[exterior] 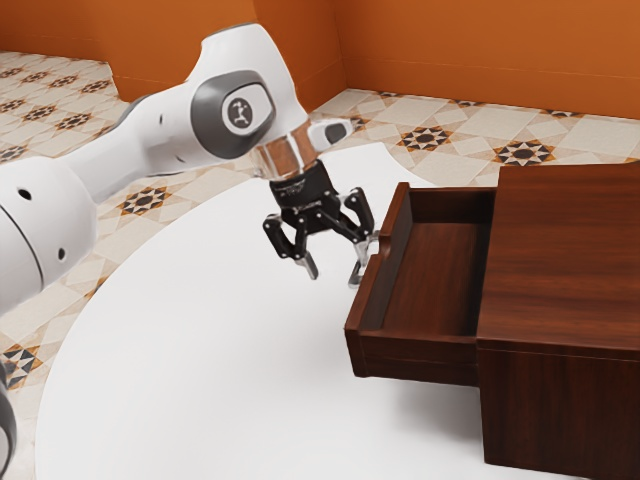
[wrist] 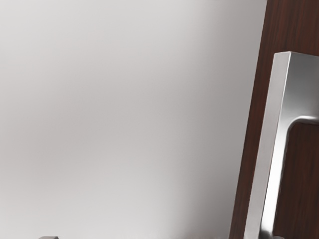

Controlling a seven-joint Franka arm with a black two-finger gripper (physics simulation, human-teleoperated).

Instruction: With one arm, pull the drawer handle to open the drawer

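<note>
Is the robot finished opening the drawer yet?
Nearly, it looks like. Done: the drawer sticks well out of the cabinet, so you can see its bare inside. In hand: the gripper hangs open just beside the silver handle, not squeezing it. Left: probably very little, maybe just moving the arm away. I cannot tell whether the drawer could slide out further.

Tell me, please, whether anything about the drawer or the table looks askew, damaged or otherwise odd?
Nothing stands out. The drawer sits pulled out straight from its cabinet, empty and undamaged. Its metal handle looks intact, and the gripper hangs open beside that handle over the white table.
</note>
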